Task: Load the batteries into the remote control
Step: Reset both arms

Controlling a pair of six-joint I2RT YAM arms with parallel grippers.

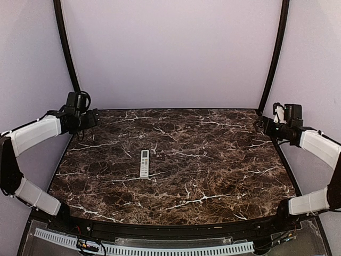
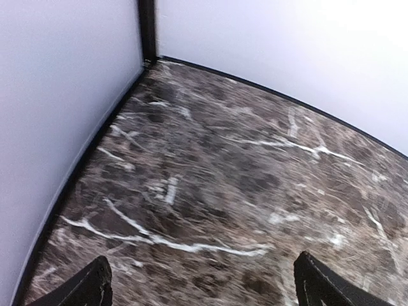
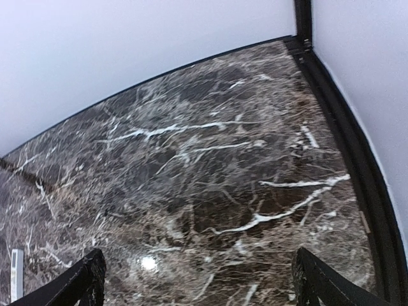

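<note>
The white remote control (image 1: 144, 163) lies lengthwise near the middle of the dark marble table (image 1: 213, 176), button face up. A sliver of the remote control (image 3: 16, 274) also shows at the lower left edge of the right wrist view. No batteries show in any view. My left gripper (image 1: 95, 118) hangs over the table's far left corner, far from the remote; in its wrist view the left gripper (image 2: 204, 293) is open with only marble between the fingertips (image 2: 95, 280). My right gripper (image 1: 262, 124) sits at the far right edge, and the right gripper (image 3: 197, 287) is open with nothing between the fingertips.
Pale walls close the back and sides, with black corner posts (image 1: 66, 42) at left and right. A black rim (image 3: 357, 159) borders the table's edges. A white perforated strip (image 1: 144, 248) runs along the near edge below the table.
</note>
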